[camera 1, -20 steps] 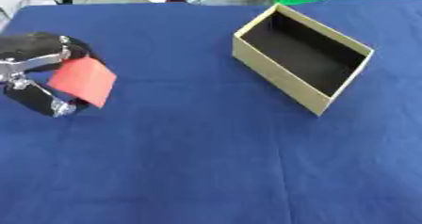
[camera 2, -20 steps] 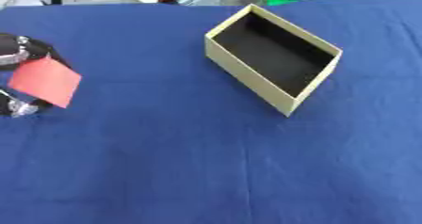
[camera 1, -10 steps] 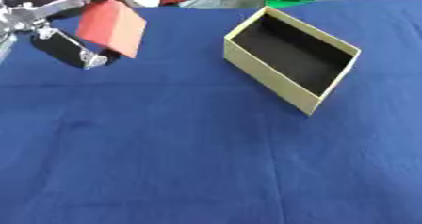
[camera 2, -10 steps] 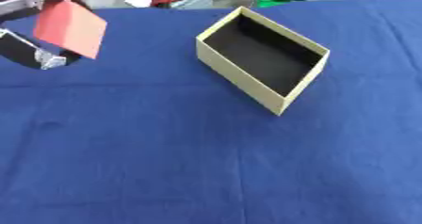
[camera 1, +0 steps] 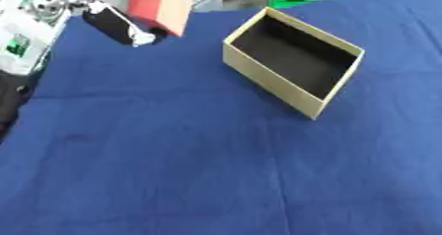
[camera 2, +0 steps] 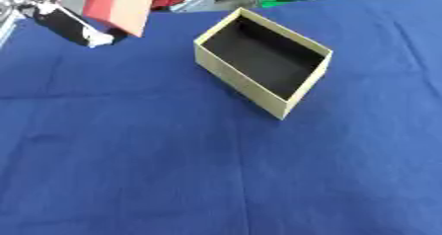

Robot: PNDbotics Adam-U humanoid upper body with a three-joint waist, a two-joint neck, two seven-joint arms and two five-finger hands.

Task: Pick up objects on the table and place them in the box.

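The left hand (camera 1: 117,21) held a red block (camera 1: 160,4) tight, up high, left of the open tan box (camera 1: 292,61).

You see a desk (camera 1: 172,170) covered in matt blue cloth with soft creases. The box (camera 1: 289,88) looks like tan cardboard, matt, with a dull black lining. The red block (camera 1: 160,4) is smooth and matt. Your left hand (camera 1: 112,21) shows black plastic and shiny silver metal.
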